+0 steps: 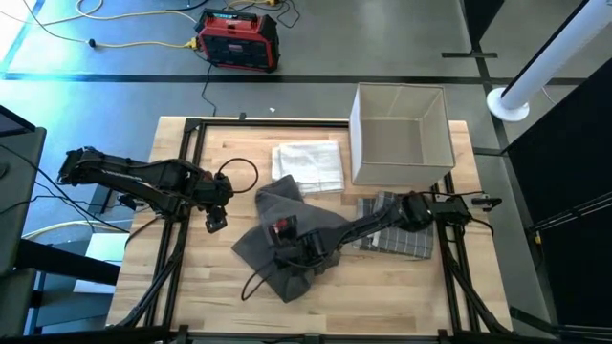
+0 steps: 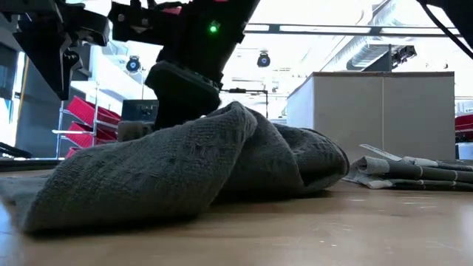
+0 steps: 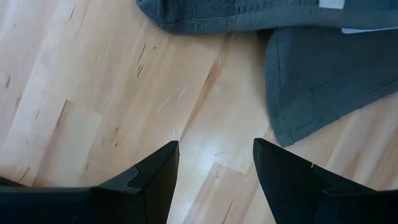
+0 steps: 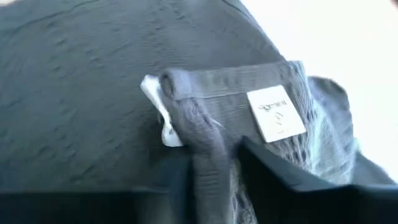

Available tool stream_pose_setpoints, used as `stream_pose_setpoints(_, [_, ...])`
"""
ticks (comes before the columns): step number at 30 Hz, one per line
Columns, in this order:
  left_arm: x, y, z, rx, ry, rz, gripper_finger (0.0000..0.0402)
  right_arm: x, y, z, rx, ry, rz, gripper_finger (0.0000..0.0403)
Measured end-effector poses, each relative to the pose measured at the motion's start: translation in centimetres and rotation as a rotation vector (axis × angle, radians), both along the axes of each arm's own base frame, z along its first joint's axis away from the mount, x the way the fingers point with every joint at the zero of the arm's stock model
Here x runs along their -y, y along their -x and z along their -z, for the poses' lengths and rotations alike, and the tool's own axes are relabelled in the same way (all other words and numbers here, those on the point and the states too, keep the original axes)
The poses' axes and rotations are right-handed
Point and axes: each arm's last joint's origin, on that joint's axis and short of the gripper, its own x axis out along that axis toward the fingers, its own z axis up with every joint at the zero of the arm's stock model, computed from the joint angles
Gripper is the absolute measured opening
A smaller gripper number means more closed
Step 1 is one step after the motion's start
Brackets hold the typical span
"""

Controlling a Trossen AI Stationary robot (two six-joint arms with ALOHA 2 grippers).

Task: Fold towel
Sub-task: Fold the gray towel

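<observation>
Down on the pale wooden tabletop (image 1: 201, 287), the rumpled dark grey towel (image 1: 287, 239) lies near the middle, bunched into a loose heap with one corner spread toward the left arm. The right gripper (image 1: 292, 256) reaches in from the right side and sits on top of that heap; its wrist view shows its two dark fingers (image 4: 280, 180) closed narrow on a rolled hem of the towel, just beside a small white sewn-in label (image 4: 275, 114). From table height the cloth rises in a hump under the arm. The left gripper (image 1: 216, 222) hovers over bare wood just left of the towel, its fingers (image 3: 155, 180) spread wide and holding nothing, the towel's edge lying a little ahead of them. Behind the grey towel a folded white towel (image 1: 308, 164) lies flat, beside an open beige fabric box (image 1: 400, 134) at the far right corner. A grey plaid cloth (image 1: 397, 239) rests in front of the box, under the right arm. Beyond the table a red and black power unit (image 1: 239, 38) stands on the floor.
</observation>
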Motion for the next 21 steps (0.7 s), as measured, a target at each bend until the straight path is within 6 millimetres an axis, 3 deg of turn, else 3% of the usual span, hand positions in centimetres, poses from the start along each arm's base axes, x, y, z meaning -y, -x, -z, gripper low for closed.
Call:
stream_pose_setpoints(7, [-0.1, 0.0, 0.0, 0.005, -0.032, -0.009, 0.02, 1.0, 1.5, -5.6, 0.095, -0.166, 0.158, 0.0002])
stream_pose_setpoints(14, [0.2, -0.8, -0.3, 0.088, -0.061, 0.051, 0.02, 1.0, 6.3, -12.5, 0.152, -0.343, 0.427, 0.0])
stream_pose_setpoints(21, [1.7, -3.2, -0.6, 0.376, -0.186, 0.277, 0.02, -1.3, 10.6, -15.2, 0.15, -0.368, 0.564, 0.0])
